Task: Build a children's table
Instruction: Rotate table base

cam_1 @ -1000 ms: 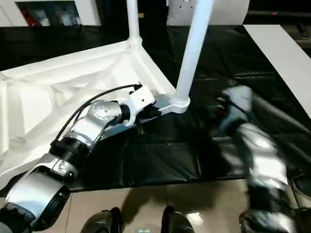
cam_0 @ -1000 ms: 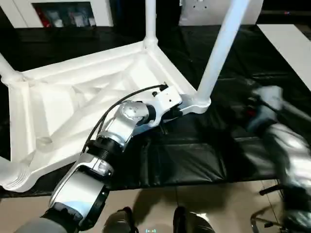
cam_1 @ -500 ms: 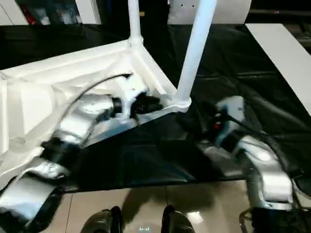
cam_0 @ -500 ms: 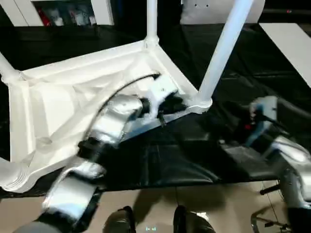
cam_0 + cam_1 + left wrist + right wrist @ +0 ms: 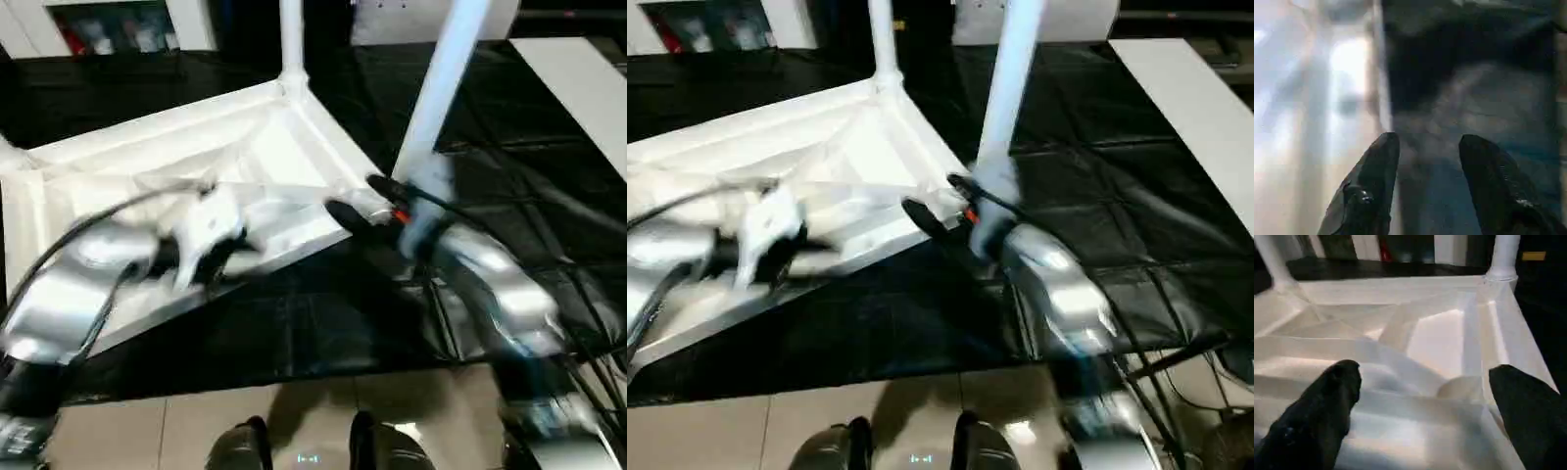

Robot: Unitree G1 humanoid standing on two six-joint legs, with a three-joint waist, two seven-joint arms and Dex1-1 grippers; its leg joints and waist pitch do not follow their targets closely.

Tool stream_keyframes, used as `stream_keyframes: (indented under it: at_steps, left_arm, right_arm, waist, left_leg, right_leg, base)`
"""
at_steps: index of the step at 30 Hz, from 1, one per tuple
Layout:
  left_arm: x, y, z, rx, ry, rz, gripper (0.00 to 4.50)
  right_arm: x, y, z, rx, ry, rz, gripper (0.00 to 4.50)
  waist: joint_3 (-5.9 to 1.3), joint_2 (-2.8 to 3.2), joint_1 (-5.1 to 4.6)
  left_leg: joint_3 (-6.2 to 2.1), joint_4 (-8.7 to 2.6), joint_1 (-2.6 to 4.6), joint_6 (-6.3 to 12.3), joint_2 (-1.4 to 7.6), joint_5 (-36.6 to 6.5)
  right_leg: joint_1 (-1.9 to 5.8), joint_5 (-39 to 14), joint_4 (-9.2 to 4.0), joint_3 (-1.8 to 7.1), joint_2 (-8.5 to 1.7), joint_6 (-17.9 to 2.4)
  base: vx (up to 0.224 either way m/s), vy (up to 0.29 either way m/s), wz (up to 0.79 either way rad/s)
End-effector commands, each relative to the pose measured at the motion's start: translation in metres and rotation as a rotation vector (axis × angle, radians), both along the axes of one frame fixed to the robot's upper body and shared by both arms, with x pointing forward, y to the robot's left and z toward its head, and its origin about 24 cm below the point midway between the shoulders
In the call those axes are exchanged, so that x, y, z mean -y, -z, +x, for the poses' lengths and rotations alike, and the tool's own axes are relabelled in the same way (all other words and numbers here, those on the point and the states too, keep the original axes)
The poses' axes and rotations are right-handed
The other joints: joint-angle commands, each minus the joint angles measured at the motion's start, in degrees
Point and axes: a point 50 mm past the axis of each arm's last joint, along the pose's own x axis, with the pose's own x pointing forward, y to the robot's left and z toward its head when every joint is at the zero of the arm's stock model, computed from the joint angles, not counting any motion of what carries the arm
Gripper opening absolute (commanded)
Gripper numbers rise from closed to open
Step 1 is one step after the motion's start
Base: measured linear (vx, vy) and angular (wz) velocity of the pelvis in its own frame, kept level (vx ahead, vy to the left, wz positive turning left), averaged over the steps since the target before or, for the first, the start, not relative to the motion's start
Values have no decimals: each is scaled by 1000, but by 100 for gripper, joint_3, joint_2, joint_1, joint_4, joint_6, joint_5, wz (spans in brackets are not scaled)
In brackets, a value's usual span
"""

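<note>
Left gripper (image 5: 1425,161) just slid off the near corner, right gripper (image 5: 1420,396) swung in there instead; both jaws wide, empty. Children's table (image 5: 245,157) lies upside down on the black cover (image 5: 509,176), so looks like a hand swap.

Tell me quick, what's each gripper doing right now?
Left gripper: fingers open, holding nothing.
Right gripper: fingers wide open, empty, at the children's table.

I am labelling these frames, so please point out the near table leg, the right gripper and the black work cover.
Near table leg (image 5: 436,93), left eye view, mid-shaft.
Right gripper (image 5: 1422,401), right wrist view, midway between its open fingertips.
Black work cover (image 5: 1087,186), right eye view, bare wrinkled patch.
</note>
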Motion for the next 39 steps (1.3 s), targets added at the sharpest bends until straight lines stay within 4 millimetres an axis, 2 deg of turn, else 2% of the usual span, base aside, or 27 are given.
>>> stream_keyframes:
  at_steps: [1, 2, 3, 4, 5, 7, 9, 12, 14, 16, 18, 20, 21, 24, 26, 27, 28, 29, 30, 32, 38, 39]
  left_arm:
    - [5, -1, -11, -32, 43, 15, 268]
    - [5, -1, -13, -41, 42, 17, 276]
    - [5, -1, -14, -45, 42, 17, 276]
    - [6, 0, -16, -48, 39, 19, 285]
    - [7, 0, -17, -52, 38, 18, 299]
    - [9, 5, -20, -55, 25, 29, 299]
    - [7, 12, -21, -47, -5, 64, 299]
    - [3, 17, -21, -42, -33, 99, 299]
    - [2, 19, -21, -39, -42, 113, 299]
    - [-1, 23, -18, -20, -67, 137, 299]
    - [-1, 23, -18, -18, -74, 138, 299]
    - [-4, 25, -15, 2, -96, 159, 299]
    - [-6, 26, -12, 25, -123, 167, 299]
    - [-5, 26, -5, 68, -165, 162, 299]
    - [-3, 26, 2, 114, -212, 147, 299]
    - [-1, 26, 6, 143, -243, 136, 299]
    - [0, 26, 11, 171, -272, 127, 299]
    - [0, 26, 11, 171, -272, 127, 299]
    - [3, 25, 17, 217, -323, 96, 299]
    - [4, 24, 21, 243, -363, 60, 299]
    - [6, 19, 27, 328, -542, -163, 299]
    - [5, 16, 26, 381, -614, -299, 299]
  right_arm:
    - [-6, 7, 13, -1, 87, -56, 450]
    - [-9, 7, 16, 1, 100, -62, 450]
    - [-10, 7, 18, 2, 107, -65, 450]
    - [-13, 7, 23, -7, 134, -52, 450]
    - [-14, 7, 26, -6, 164, -54, 450]
    - [-15, 7, 38, -9, 292, -51, 450]
    - [-8, 7, 47, -29, 445, -8, 450]
    - [1, 6, 53, -62, 539, 58, 450]
    - [6, 4, 55, -70, 580, 88, 450]
    - [25, 0, 60, -52, 689, 109, 450]
    - [29, -1, 61, -50, 708, 112, 450]
    - [48, -3, 63, -34, 777, 107, 450]
    - [64, -5, 64, -18, 827, 94, 450]
    - [82, -8, 64, 12, 875, 69, 450]
    - [97, -10, 63, 35, 913, 49, 450]
    - [106, -12, 62, 47, 935, 41, 450]
    - [113, -13, 61, 59, 955, 31, 450]
    - [113, -13, 61, 59, 955, 31, 450]
    - [126, -15, 60, 79, 984, 17, 450]
    - [133, -17, 59, 98, 991, 3, 450]
    - [125, -21, 58, 181, 867, -45, 450]
    - [113, -19, 56, 198, 749, -7, 450]
  waist:
    - [-436, 86, -12]
    - [-453, 97, 4]
    - [-430, 106, 1]
    - [-439, 112, 10]
    - [-422, 77, 1]
    - [-432, 78, -13]
    - [-413, 66, -41]
    - [-419, 91, -9]
    - [-416, 92, 12]
    - [-430, 87, 27]
    - [-440, 85, 46]
    - [-449, 73, 51]
    - [-448, 70, 63]
    - [-448, 62, 111]
    - [-461, 67, 108]
    - [-467, 69, 111]
    - [-468, 64, 101]
    - [-468, 64, 101]
    - [-479, 43, 101]
    - [-490, 19, 88]
    - [-470, -11, -27]
    - [-450, -21, -57]
  left_leg:
    - [-171, -394, 158, 16, 369, -1009]
    - [-170, -382, 185, -18, 372, -1020]
    - [-166, -387, 176, -37, 366, -1066]
    - [-165, -382, 189, -53, 371, -1074]
    - [-167, -394, 171, -39, 363, -1087]
    - [-168, -378, 166, -102, 358, -1112]
    - [-164, -378, 171, -134, 356, -1269]
    - [-158, -379, 207, -156, 351, -1416]
    - [-157, -380, 214, -175, 344, -1497]
    - [-160, -371, 204, -194, 335, -1505]
    - [-157, -364, 192, -174, 330, -1453]
    - [-156, -352, 167, -132, 318, -1391]
    - [-148, -342, 177, -106, 314, -1376]
    - [-131, -326, 188, -63, 314, -1374]
    - [-142, -316, 159, -51, 307, -1280]
    - [-139, -305, 168, -28, 306, -1265]
    - [-140, -298, 141, 5, 298, -1236]
    - [-140, -298, 141, 5, 298, -1236]
    - [-141, -282, 115, 86, 287, -1185]
    - [-143, -264, 82, 204, 269, -1064]
    - [-152, -228, 0, 546, 259, -939]
    - [-145, -222, -13, 636, 251, -1004]
  right_leg:
    - [345, -1362, -228, 392, -399, -1464]
    - [337, -1349, -211, 390, -410, -1485]
    - [337, -1355, -212, 395, -396, -1476]
    - [342, -1293, -198, 400, -399, -1461]
    - [352, -1300, -210, 395, -378, -1446]
    - [357, -1358, -194, 407, -408, -1443]
    - [342, -1552, -216, 418, -401, -1358]
    - [309, -1632, -210, 412, -363, -1189]
    - [300, -1598, -206, 406, -353, -1163]
    - [313, -1538, -190, 399, -350, -1140]
    - [316, -1446, -172, 397, -348, -1161]
    - [334, -1355, -160, 392, -348, -1184]
    - [330, -1377, -168, 392, -347, -1193]
    - [320, -1417, -179, 392, -333, -1170]
    - [342, -1328, -154, 380, -325, -1178]
    - [335, -1263, -157, 376, -315, -1189]
    - [343, -1177, -152, 371, -310, -1226]
    - [343, -1177, -152, 371, -310, -1226]
    - [374, -1101, -147, 366, -323, -1256]
    - [406, -1051, -138, 359, -332, -1285]
    - [438, -1115, -176, 306, -325, -1339]
    - [436, -1162, -210, 297, -320, -1317]
  base:
    - [0, 0, 0]
    - [0, 0, 0]
    - [0, 0, 0]
    - [0, 0, 0]
    - [0, 0, 0]
    - [0, 0, 0]
    - [0, 0, 0]
    - [0, 0, 0]
    - [0, 0, 0]
    - [0, 0, 0]
    - [0, 0, 0]
    - [0, 0, 0]
    - [0, 0, 0]
    - [0, 0, 0]
    - [0, 0, 0]
    - [0, 0, 0]
    - [0, 0, 0]
    - [0, 0, 0]
    - [0, 0, 0]
    - [0, 0, 0]
    - [0, 0, 0]
    - [0, 0, 0]
